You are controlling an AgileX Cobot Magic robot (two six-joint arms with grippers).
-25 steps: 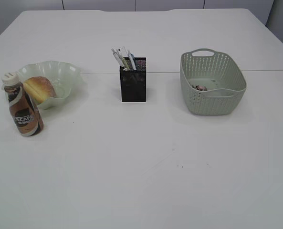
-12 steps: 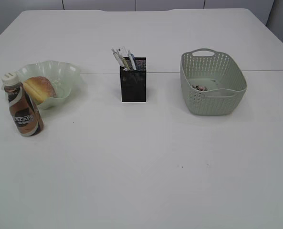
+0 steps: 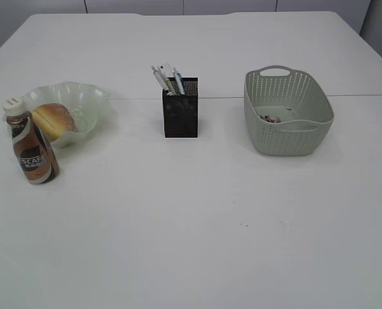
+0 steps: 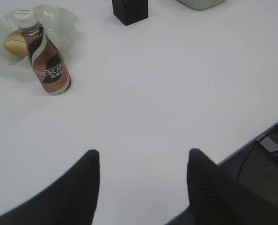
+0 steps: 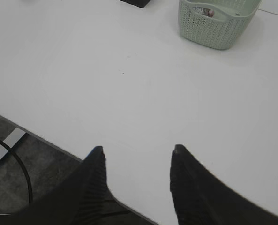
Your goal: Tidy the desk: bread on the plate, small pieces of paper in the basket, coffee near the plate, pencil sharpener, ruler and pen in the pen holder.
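The bread [image 3: 51, 120] lies in the pale green wavy plate [image 3: 91, 102] at the left. A brown coffee bottle [image 3: 31, 149] with a white cap stands just in front of that plate, also in the left wrist view as the coffee bottle [image 4: 47, 60]. The black mesh pen holder [image 3: 180, 114] at the centre holds pens [image 3: 165, 78]; ruler and pencil sharpener cannot be made out. Small pieces of paper [image 3: 270, 118] lie in the green basket [image 3: 286, 138]. My left gripper [image 4: 143, 157] hangs open and empty above the table's near edge. My right gripper [image 5: 137, 152] is open too, holding nothing.
The white table's front edge [image 5: 40, 138] runs under both grippers, with floor and a cable [image 5: 24, 173] below it. The basket [image 5: 217, 28] shows at the top of the right wrist view. Neither arm appears in the exterior view.
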